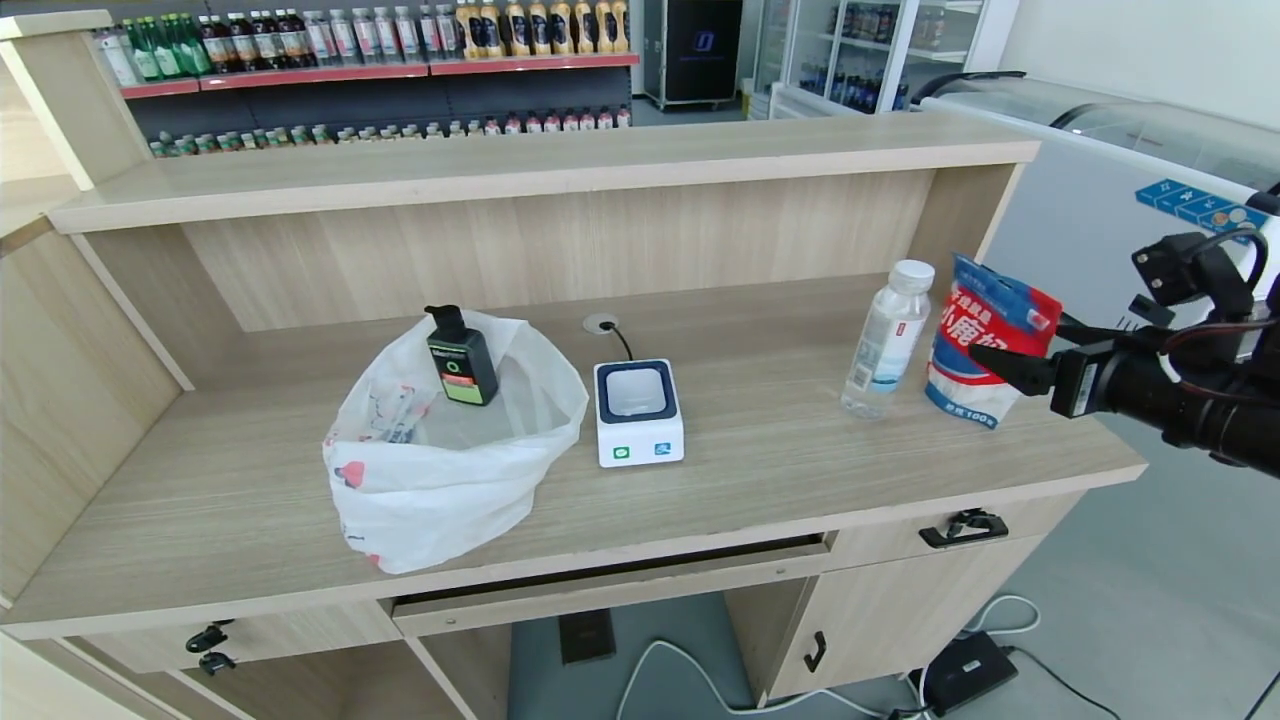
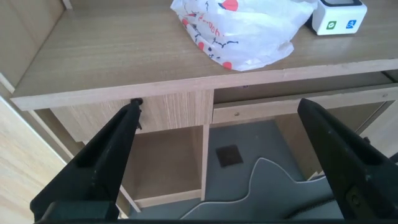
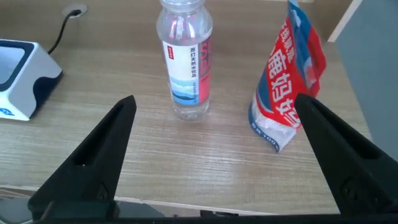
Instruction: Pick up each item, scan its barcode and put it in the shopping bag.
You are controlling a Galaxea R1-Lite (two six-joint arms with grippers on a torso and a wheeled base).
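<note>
- Step in hand: approach to the next pick. Nothing is lifted yet and no scan is under way.
- Right gripper (image 3: 214,102): fingers wide apart, holding nothing. It hangs at the right end of the light wood-grain counter (image 1: 760,440), pointed at the two standing items.
- Clear plastic water bottle (image 1: 882,345) with a white cap: upright on the counter, just beside the red, white and blue snack pouch (image 1: 965,330), which also stands. Neither touches the fingers. The pouch is the nearer one to the gripper in the head view.
- Left gripper (image 2: 219,107): fingers spread, empty, low in front of the counter edge.
- White box scanner (image 1: 640,425) with a dark-rimmed window facing up: mid-counter, between the items and the white plastic shopping bag (image 1: 440,490).
- Bag mouth is open. A dark pump bottle (image 1: 462,365) sits upright inside, so by my reading one item is done and two are left.
- Next move, as I judge it: settle on one target (which one, I cannot tell), centre it between the fingers, close, lift clear, then present its barcode to the scanner window.
- Risk: knocking over the neighbouring item during the approach.
</note>
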